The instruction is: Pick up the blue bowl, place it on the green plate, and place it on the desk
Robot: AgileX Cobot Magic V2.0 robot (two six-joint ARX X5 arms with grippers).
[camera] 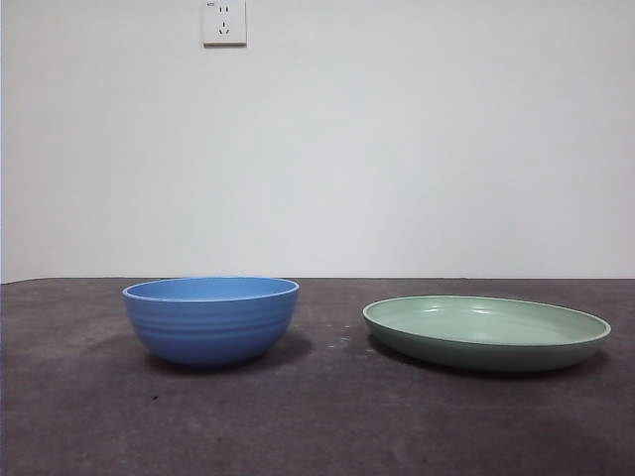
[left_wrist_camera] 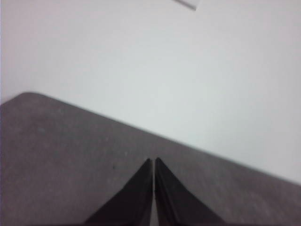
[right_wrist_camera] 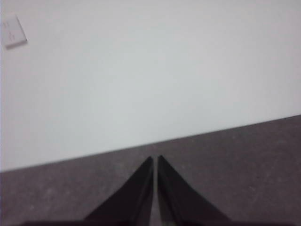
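The blue bowl [camera: 211, 319] stands upright on the desk [camera: 317, 426] at the left of the front view. The green plate [camera: 486, 331] lies flat on the desk to its right, apart from the bowl. Neither arm shows in the front view. My left gripper [left_wrist_camera: 154, 161] is shut and empty over bare desk [left_wrist_camera: 66, 160], facing the white wall. My right gripper [right_wrist_camera: 154, 159] is shut and empty over bare desk [right_wrist_camera: 244, 160]. Neither wrist view shows the bowl or the plate.
A white wall stands behind the desk's far edge, with a wall socket [camera: 224, 22] high up. The socket also shows in the right wrist view [right_wrist_camera: 13, 31].
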